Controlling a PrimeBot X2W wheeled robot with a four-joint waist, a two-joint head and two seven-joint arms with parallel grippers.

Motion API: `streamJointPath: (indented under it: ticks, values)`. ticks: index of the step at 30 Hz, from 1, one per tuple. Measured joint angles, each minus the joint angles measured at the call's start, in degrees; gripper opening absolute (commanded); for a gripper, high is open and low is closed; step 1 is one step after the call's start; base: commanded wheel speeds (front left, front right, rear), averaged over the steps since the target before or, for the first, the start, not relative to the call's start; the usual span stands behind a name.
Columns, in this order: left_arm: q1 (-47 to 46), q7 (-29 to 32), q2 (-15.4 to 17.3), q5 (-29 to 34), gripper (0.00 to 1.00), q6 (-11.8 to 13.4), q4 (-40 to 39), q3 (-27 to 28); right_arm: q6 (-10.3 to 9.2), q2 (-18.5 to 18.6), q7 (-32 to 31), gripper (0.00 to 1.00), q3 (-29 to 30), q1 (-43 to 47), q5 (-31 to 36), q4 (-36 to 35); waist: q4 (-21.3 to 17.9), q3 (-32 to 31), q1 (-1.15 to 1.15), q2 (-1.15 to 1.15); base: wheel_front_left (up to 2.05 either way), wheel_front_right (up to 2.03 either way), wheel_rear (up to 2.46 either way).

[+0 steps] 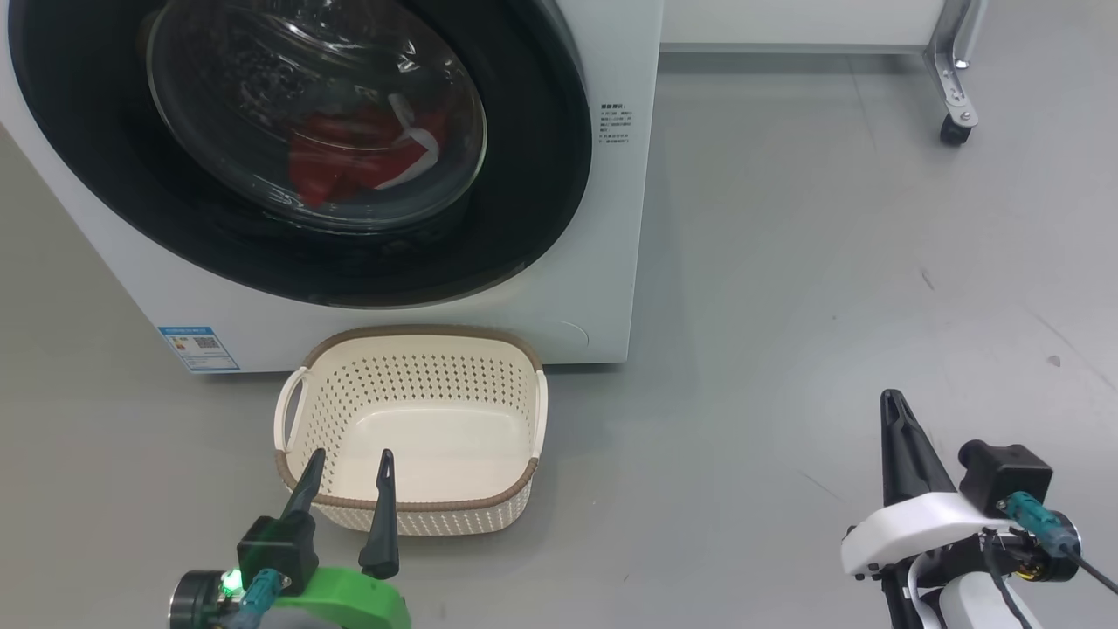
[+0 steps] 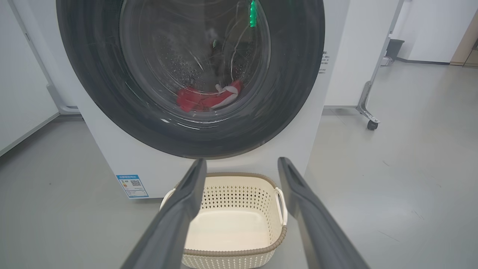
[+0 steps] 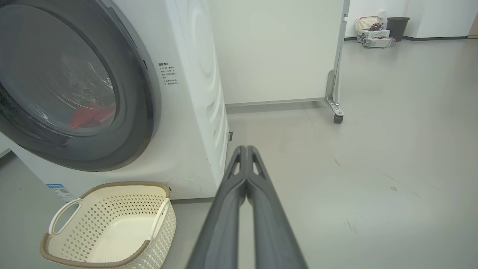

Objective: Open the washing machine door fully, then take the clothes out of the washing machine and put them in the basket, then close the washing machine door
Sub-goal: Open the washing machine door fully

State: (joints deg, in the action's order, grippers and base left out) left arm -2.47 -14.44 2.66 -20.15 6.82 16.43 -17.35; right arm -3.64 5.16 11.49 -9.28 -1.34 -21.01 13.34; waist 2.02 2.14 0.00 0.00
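Left gripper (image 1: 351, 456): two dark, tapered fingers on a bright green wrist shell (image 1: 349, 594) with a glowing green light (image 1: 231, 577). Right gripper (image 1: 891, 400): dark fingers, white wrist shell (image 1: 917, 522), teal plug (image 1: 1035, 515), black cable (image 1: 1092, 568).

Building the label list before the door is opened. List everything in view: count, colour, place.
washing machine: 1, white, on the floor, left of centre
washing machine door: 1, black rim with clear glass, machine front, closed
clothes: count unclear, red with white trim, in the drum behind the glass
basket: 1, cream with brown rim, on the floor before the machine, nothing in it
sticker: 1, blue, machine front, lower left
caster leg: 1, metal, behind the machine to the right
bin: 1, dark, far corner
floor: grey
left hand: 1, dark fingers, open, by the basket's near rim
right hand: 1, dark fingers, shut, above the floor right of the basket
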Motion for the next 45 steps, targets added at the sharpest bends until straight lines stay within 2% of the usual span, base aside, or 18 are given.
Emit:
streamJointPath:
  ticks: [3,4,7,15,19,23,29,33,39,45]
  values:
    - [-0.2,0.0,0.0,0.0,1.00,0.0,-0.1,0.0,0.15,-0.7,0.0,0.00,1.0,-0.2,-2.1,-0.2,0.1,0.4,0.00,0.00,0.00,0.00,0.00]
    - [-0.2,0.0,0.0,0.0,1.00,0.0,-0.1,0.0,1.10,-1.1,0.0,0.00,1.3,-0.4,-4.1,-0.5,0.2,0.6,0.00,0.00,0.00,0.00,0.00]
    - [-0.3,0.0,0.0,0.0,1.00,0.0,-0.3,-0.2,2.12,-2.4,0.0,0.00,3.3,-0.7,-10.2,-1.1,0.4,1.2,0.00,0.00,0.00,0.00,0.00]
    - [-1.8,0.0,0.0,0.0,1.00,0.0,-0.6,-2.1,5.49,-3.3,-3.2,0.00,11.5,-3.8,-33.8,-2.0,1.1,3.4,0.00,0.00,0.00,0.00,0.00]
    - [-2.8,0.0,-0.1,0.0,1.00,0.0,-0.6,-2.7,5.97,-3.2,-5.6,0.00,14.1,-6.9,-43.9,-2.1,1.9,4.5,0.00,0.00,0.00,0.00,0.00]
    - [-3.7,0.0,-0.1,0.0,1.00,0.0,-0.9,-3.1,5.49,-2.9,-8.4,0.00,14.8,-11.0,-52.4,-2.3,2.9,5.8,0.00,0.00,0.00,0.00,0.00]
    - [-4.9,0.0,-0.1,0.0,1.00,0.0,-1.5,-4.5,3.90,-2.7,-13.6,0.00,15.4,-17.9,-55.2,-3.3,4.5,7.9,0.00,0.00,0.00,0.00,0.00]
    - [-6.0,0.0,-0.1,-0.5,1.00,0.0,-2.0,-5.4,2.05,-2.5,-16.9,0.00,15.3,-22.4,-56.1,-3.7,5.6,9.5,0.00,0.00,0.00,0.00,0.00]
    - [-7.3,0.0,-0.1,-0.7,1.00,0.0,-2.5,-6.9,-0.43,0.7,-20.9,0.00,14.3,-28.7,-56.0,-3.7,7.3,11.9,0.00,0.00,0.00,0.00,0.00]
    - [-8.6,0.0,-0.2,-2.2,1.00,0.0,-3.2,-8.1,-1.75,2.3,-24.4,0.00,13.1,-34.6,-55.9,-3.0,9.0,14.3,0.00,0.00,0.00,0.00,0.00]
